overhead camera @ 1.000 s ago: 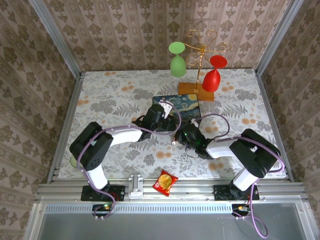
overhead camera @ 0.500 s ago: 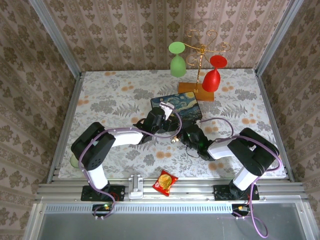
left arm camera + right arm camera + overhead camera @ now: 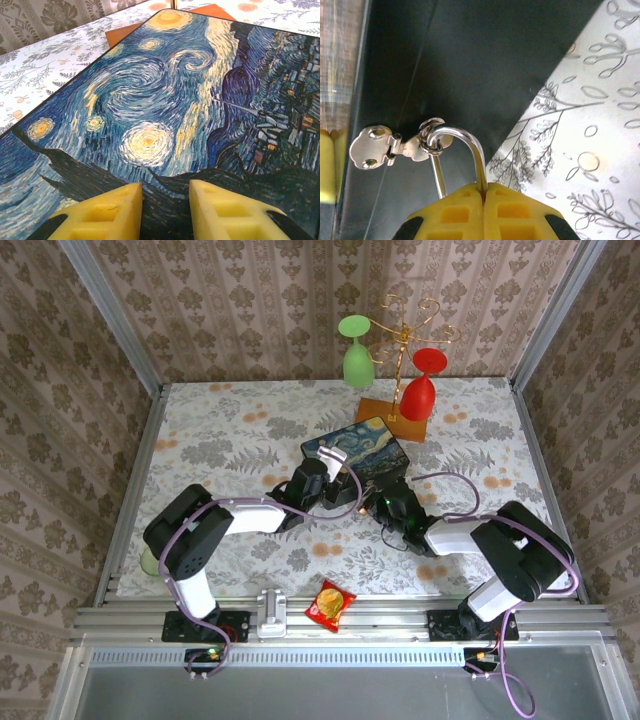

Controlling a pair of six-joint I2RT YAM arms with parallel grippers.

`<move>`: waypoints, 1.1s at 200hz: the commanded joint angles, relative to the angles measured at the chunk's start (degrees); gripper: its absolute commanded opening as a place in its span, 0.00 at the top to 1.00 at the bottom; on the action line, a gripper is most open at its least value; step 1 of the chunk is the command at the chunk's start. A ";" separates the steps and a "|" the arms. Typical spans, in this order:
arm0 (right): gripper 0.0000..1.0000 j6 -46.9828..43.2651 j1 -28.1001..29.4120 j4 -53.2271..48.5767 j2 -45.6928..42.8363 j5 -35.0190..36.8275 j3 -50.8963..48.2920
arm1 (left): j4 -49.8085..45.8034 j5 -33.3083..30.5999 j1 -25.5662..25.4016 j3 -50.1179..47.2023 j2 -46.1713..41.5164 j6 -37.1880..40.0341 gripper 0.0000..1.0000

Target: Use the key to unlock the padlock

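We record the padlock (image 3: 454, 129) with its silvery shackle hooked through the ring of the clasp (image 3: 395, 147) on the dark near side of the Starry Night box (image 3: 165, 100). The box stands mid-surface (image 3: 220, 440), just beside the orange rack base (image 3: 378, 412). Right pincer (image 3: 483, 192): fingers pressed together, clamped on the shackle, with the lock body hidden from us. Left pincer (image 3: 165, 187): yellow fingers apart at the lid's near edge, painted lid showing in the gap. Snack packet (image 3: 330, 603): near edge, centre.
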 commanded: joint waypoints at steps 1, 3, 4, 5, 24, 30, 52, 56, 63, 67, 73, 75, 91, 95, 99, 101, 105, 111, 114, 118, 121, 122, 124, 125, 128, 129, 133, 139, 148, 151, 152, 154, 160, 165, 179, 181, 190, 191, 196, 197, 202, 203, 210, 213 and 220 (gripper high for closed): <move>0.99 1.29 -1.57 -0.79 -0.89 3.63 1.27 | -14.51 -1.12 0.92 -4.31 3.47 1.97 0.70; 0.99 1.29 -1.48 -0.91 -0.82 3.41 1.46 | -14.52 -1.17 0.90 -4.26 3.40 1.97 0.70; 0.99 1.33 -1.40 -0.99 -0.80 3.28 1.51 | -14.56 -1.18 0.90 -4.21 3.44 2.05 0.70; 0.99 1.35 -1.32 -1.07 -0.71 3.26 1.66 | -14.58 -1.18 0.90 -4.18 3.41 2.04 0.70; 0.99 2.76 -0.05 -1.22 0.49 2.62 2.61 | -15.35 -1.61 0.73 -3.77 2.40 2.20 0.67; 0.99 3.46 0.35 -1.14 0.60 2.83 2.35 | -15.99 -1.83 0.60 -3.42 1.90 2.25 0.65; 0.99 6.41 1.56 -0.62 0.69 3.27 1.16 | -18.20 -3.15 -0.18 -2.75 -0.55 3.78 0.57; 0.99 6.92 1.65 -0.18 0.78 3.06 0.93 | -18.45 -3.22 -0.32 -2.75 -0.96 4.19 0.54; 0.99 7.87 1.61 0.38 1.24 2.62 0.57 | -18.71 -2.50 -0.38 -2.66 -1.51 5.29 0.49; 0.99 8.08 1.54 1.20 1.58 2.51 0.43 | -18.76 -1.54 -0.30 -2.58 -1.78 6.03 0.46; 0.99 8.02 1.42 2.29 2.04 2.54 0.16 | -18.87 0.04 -0.25 -2.26 -2.02 7.26 0.43; 0.99 7.91 1.40 2.41 2.22 2.48 0.15 | -18.99 0.57 -0.16 -2.05 -2.06 7.60 0.41; 0.99 7.36 1.49 2.12 2.77 2.42 0.58 | -22.59 6.99 0.34 1.12 -1.81 11.03 0.28; 0.99 7.20 1.53 2.37 2.88 2.45 0.59 | -23.99 7.82 0.52 2.04 -1.73 11.51 0.26; 0.99 7.27 1.57 2.44 2.90 2.37 0.57 | -25.68 8.55 0.69 3.27 -1.52 12.07 0.24; 0.99 7.22 1.57 2.51 2.97 2.35 0.58 | -26.51 9.05 0.83 4.07 -1.53 12.39 0.23; 0.99 7.16 1.60 2.45 2.90 2.32 0.63 | -27.84 9.80 0.94 5.21 -1.40 12.86 0.22; 0.99 7.17 1.59 2.29 2.71 2.27 0.50 | -29.77 10.94 1.29 6.77 -1.22 13.58 0.22; 0.99 7.16 1.63 2.21 2.64 2.28 0.42 | -30.96 11.66 1.40 7.74 -1.07 13.94 0.22; 0.99 7.13 1.57 2.14 2.46 2.36 0.22 | -32.44 12.42 1.55 8.81 -0.91 14.41 0.21; 0.99 7.09 1.61 2.11 2.38 2.43 0.08 | -33.24 12.81 1.60 9.44 -0.83 14.76 0.21; 0.99 7.09 1.59 2.11 2.33 2.44 0.03 | -33.50 12.84 1.60 9.59 -0.84 14.90 0.21; 0.99 7.05 1.60 2.06 2.19 2.50 -0.08 | -33.87 12.87 1.60 9.98 -0.81 15.05 0.21; 0.99 7.02 1.58 2.03 2.10 2.52 -0.14 | -34.08 12.87 1.60 10.12 -0.78 15.14 0.21; 0.99 6.93 1.61 1.85 1.95 2.59 -0.34 | -34.50 12.69 1.60 10.50 -0.75 15.42 0.21; 0.99 6.92 1.64 1.80 1.86 2.61 -0.40 | -34.66 12.65 1.60 10.64 -0.75 15.54 0.21; 0.99 6.80 1.58 1.63 1.59 2.73 -0.60 | -35.39 12.64 1.60 11.10 -0.68 16.21 0.20; 0.99 6.67 1.65 1.36 1.16 3.00 -0.89 | -36.80 13.14 1.60 11.88 -0.49 17.05 0.20; 1.00 6.40 1.58 0.98 0.50 3.24 -1.32 | -37.70 13.40 1.65 12.31 -0.33 17.71 0.19; 0.99 6.28 1.57 0.84 0.30 3.25 -1.41 | -38.01 13.45 1.58 12.42 -0.25 18.00 0.15; 0.99 6.24 1.61 0.81 0.28 3.25 -1.51 | -38.13 13.51 1.55 12.48 -0.23 18.10 0.14; 0.99 6.15 1.60 0.70 0.16 3.25 -1.52 | -38.37 13.54 1.52 12.57 -0.16 18.40 0.11; 0.99 6.04 1.59 0.44 -0.12 3.20 -1.60 | -39.53 13.36 1.16 12.99 0.16 19.31 0.03; 0.99 6.03 1.64 0.42 -0.27 3.24 -1.71 | -40.21 12.34 0.73 13.30 0.39 19.98 0.01; 0.99 6.03 1.52 0.90 -0.26 3.10 -1.96 | -41.07 9.94 0.12 13.87 1.14 20.45 0.01; 0.99 6.03 1.49 0.99 -0.18 3.08 -1.96 | -41.17 9.57 0.13 14.02 1.28 20.42 0.01; 1.00 6.19 1.49 1.50 0.16 2.91 -2.04 | -42.29 6.76 -0.18 15.02 2.56 20.68 0.03; 0.99 6.15 1.48 1.58 0.21 2.86 -2.04 | -42.51 6.30 -0.26 15.28 2.71 20.76 0.03; 0.99 6.21 1.48 2.06 0.57 2.57 -1.96 | -43.62 4.57 -0.71 16.22 3.57 21.43 0.04; 0.99 6.21 1.44 2.12 0.64 2.51 -1.96 | -43.83 4.24 -0.87 16.36 3.74 21.62 0.04; 1.00 6.37 1.48 2.46 0.91 2.29 -1.96 | -44.83 3.03 -1.37 17.20 4.54 22.49 0.05; 0.99 6.46 1.48 2.50 0.98 2.29 -1.87 | -44.92 2.77 -1.42 17.33 4.71 22.64 0.05; 0.99 6.75 1.52 3.09 1.47 2.03 -1.89 | -46.02 1.37 -2.23 18.04 5.29 23.43 0.06; 0.99 6.86 1.52 3.41 1.72 1.87 -1.95 | -46.14 0.99 -2.50 18.12 5.39 23.59 0.06; 0.99 7.04 1.48 3.89 2.21 1.59 -1.85 | -45.77 1.25 -2.83 18.00 5.20 23.44 0.06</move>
